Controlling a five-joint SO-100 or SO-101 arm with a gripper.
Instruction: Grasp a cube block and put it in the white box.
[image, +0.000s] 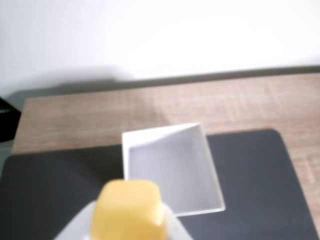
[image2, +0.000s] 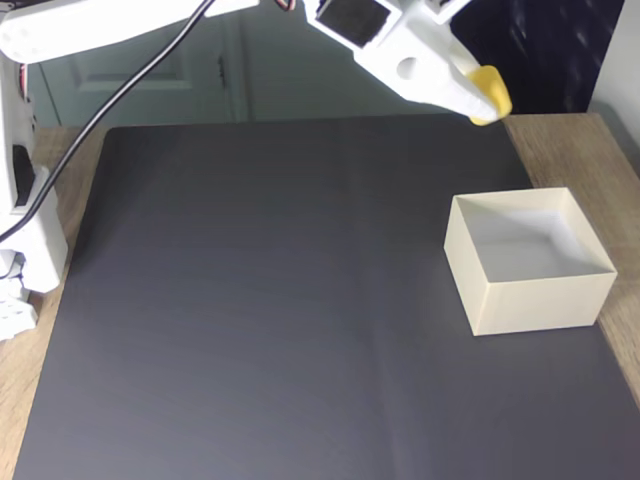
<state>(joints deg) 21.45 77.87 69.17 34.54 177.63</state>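
Yellow is what catches the eye first: the cube block sits pinched at the very tip of the white gripper, held up in the air above the far right corner of the black mat in the fixed view. From that side the arm reaches in from the upper left and slants down to the right, and the cube block shows only as a small rounded lump past the end of the fingers. The white box stands on the mat nearer the camera and a little to the right of the gripper, well apart from the cube block, its open top facing up and its inside bare. The wrist view gives what the fixed view cannot: the cube block fills the lower middle, blurred and close, with white gripper plastic on either side of it, and the box lies beyond it, turned slightly so that one corner points away toward the wooden table. Being a cube, the block has no long axis to speak of.
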